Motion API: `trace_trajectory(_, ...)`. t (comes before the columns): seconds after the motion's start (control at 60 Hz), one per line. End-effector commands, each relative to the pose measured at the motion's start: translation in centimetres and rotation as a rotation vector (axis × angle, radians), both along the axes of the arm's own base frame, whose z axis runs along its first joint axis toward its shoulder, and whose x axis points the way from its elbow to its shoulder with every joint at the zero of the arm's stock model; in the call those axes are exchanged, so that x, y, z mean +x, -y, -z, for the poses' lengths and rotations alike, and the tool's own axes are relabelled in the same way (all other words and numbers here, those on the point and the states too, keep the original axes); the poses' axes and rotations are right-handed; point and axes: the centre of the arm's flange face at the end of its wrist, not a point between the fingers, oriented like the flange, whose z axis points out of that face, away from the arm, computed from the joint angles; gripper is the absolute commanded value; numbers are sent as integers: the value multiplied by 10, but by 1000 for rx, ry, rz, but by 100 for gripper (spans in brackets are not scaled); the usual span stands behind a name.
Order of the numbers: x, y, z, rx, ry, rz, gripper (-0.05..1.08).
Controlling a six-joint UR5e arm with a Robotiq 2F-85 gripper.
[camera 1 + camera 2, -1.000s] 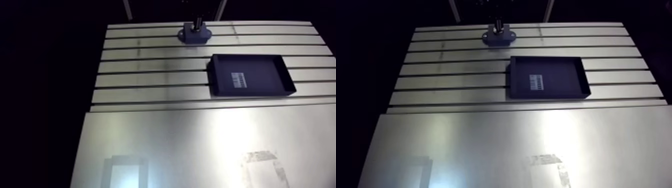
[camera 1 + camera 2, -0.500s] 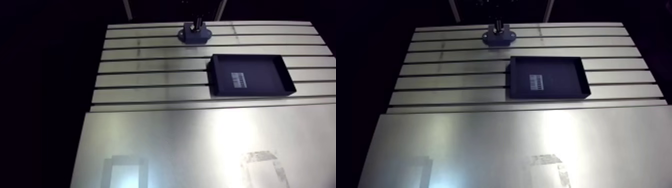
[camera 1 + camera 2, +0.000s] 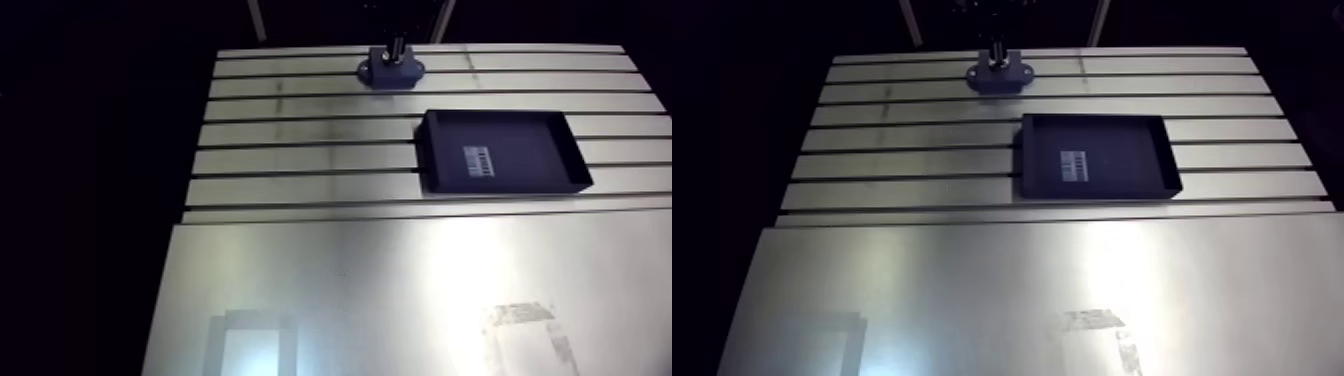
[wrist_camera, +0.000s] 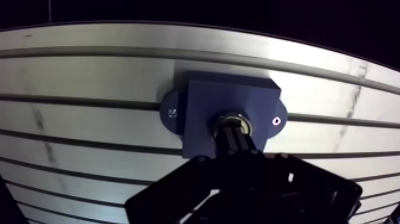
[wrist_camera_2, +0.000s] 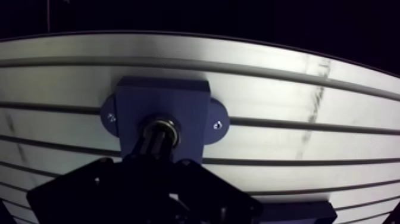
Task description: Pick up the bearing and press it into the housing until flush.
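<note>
- Table (image 5: 286, 98): slotted aluminium, with dark grooves running left to right under and beyond the other parts.
- Housing (image 5: 163, 98): blue block standing on the table just ahead of the gripper, with a rounded ear on its left and right side.
- Screws (image 5: 219, 125): one in each ear, both lying over the same groove.
- Bearing (image 5: 161, 121): metal ring seated in the round bore on the near half of the housing; how deep it sits cannot be told.
- Gripper (image 5: 156, 138): dark body nearest, fingers (image 5: 152, 150) drawn together into one column whose tip meets the bearing.
</note>
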Motion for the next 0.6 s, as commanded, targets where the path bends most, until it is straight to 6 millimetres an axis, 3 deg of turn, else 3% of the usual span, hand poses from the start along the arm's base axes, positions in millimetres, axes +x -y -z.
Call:
trace_trajectory(0.017, -1, -1, 0, 3, -28, -3, 108)
trace_trajectory(0.6, -1, -2, -2, 2, -36, -1, 108)
